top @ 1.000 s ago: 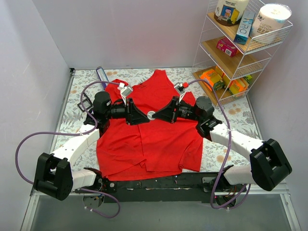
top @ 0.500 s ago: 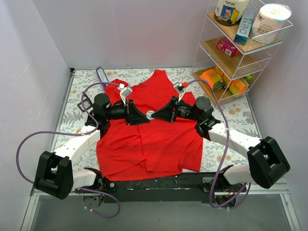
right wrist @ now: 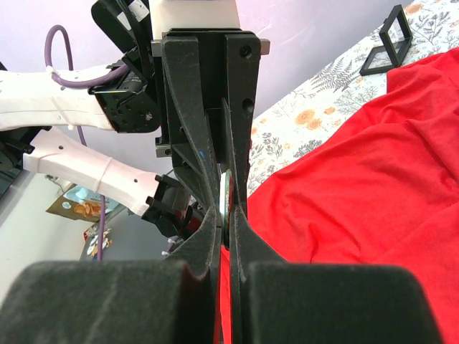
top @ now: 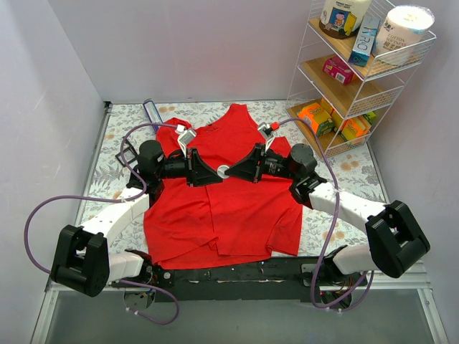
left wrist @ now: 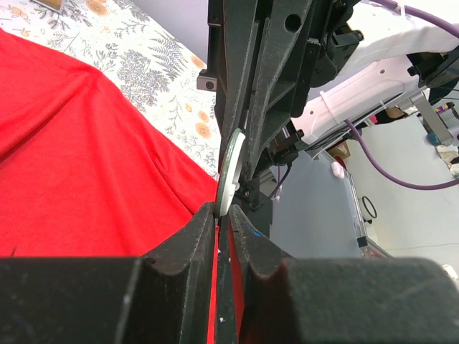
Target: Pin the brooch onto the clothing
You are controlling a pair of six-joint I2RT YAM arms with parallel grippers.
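Observation:
The red tank top (top: 237, 208) lies flat on the floral cloth, neck at the far side. It also shows in the left wrist view (left wrist: 72, 179) and the right wrist view (right wrist: 373, 179). The brooch (top: 224, 170), a small grey disc, is held high above the top's chest area. My left gripper (top: 217, 173) and right gripper (top: 232, 172) meet tip to tip on it. In the left wrist view the disc (left wrist: 229, 172) stands edge-on in my shut left gripper (left wrist: 224, 209). In the right wrist view my shut right gripper (right wrist: 226, 215) pinches the disc (right wrist: 226, 193).
A wire shelf (top: 358, 72) with boxes and jars stands at the far right. A small black frame (top: 128, 153) lies left of the top, and a bluish tube (top: 152, 111) lies at the far left. The floral table cover (top: 351, 161) borders the garment.
Both grippers stay together on the brooch at the same spot. The right arm's rear links have shifted slightly to the left.

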